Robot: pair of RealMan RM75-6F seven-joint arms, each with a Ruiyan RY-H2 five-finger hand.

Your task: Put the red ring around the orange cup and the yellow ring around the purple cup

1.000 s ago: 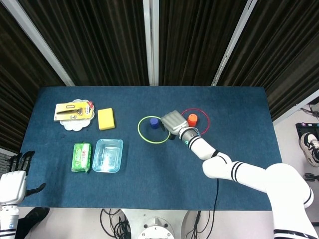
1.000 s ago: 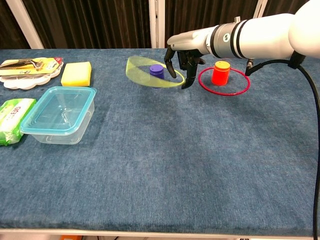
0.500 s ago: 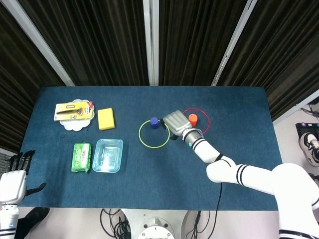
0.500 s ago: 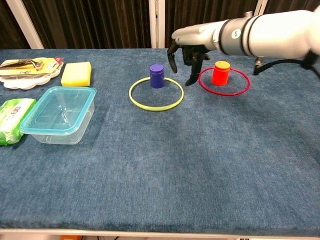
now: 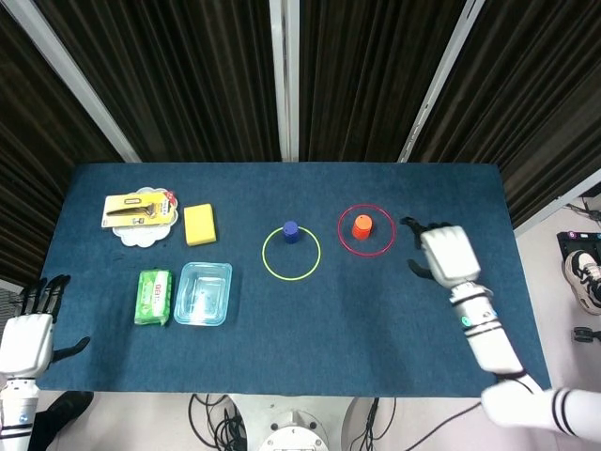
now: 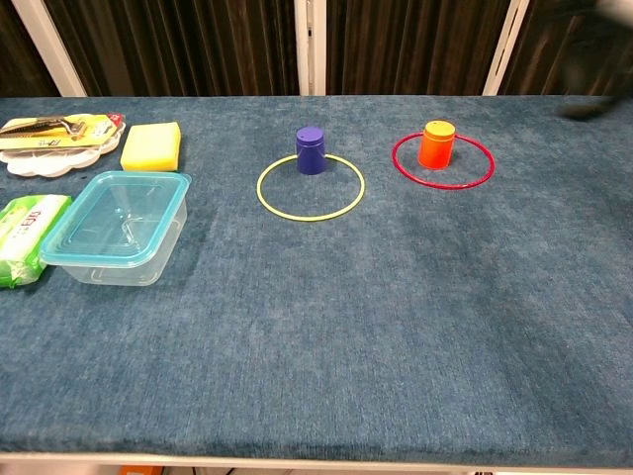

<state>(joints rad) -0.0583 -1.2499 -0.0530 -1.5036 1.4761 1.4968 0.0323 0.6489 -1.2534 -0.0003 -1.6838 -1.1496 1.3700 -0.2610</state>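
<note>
Red ring (image 5: pixel 367 229) flat around orange cup (image 5: pixel 362 226); yellow ring (image 5: pixel 291 254) around purple cup (image 5: pixel 291 231), cup against far rim. Right hand (image 5: pixel 444 256) and left hand (image 5: pixel 25 329): fingers spread, empty.

On the blue table (image 6: pixel 396 327) I count two rings, one red ring (image 6: pixel 443 160) and one yellow ring (image 6: pixel 310 187). There are two cups also, one orange cup (image 6: pixel 435 144) and one purple cup (image 6: pixel 310 150). At the left side there is one yellow sponge (image 6: pixel 151 145), one clear plastic box (image 6: pixel 119 227) (with a blue lid), one green packet (image 6: pixel 27 238) and one white plate (image 6: pixel 40 148) with one yellow card (image 5: pixel 139 209) of tools on it. Two robot hands are visible, the left hand (image 5: pixel 25 331) and the right hand (image 5: pixel 446 256).
</note>
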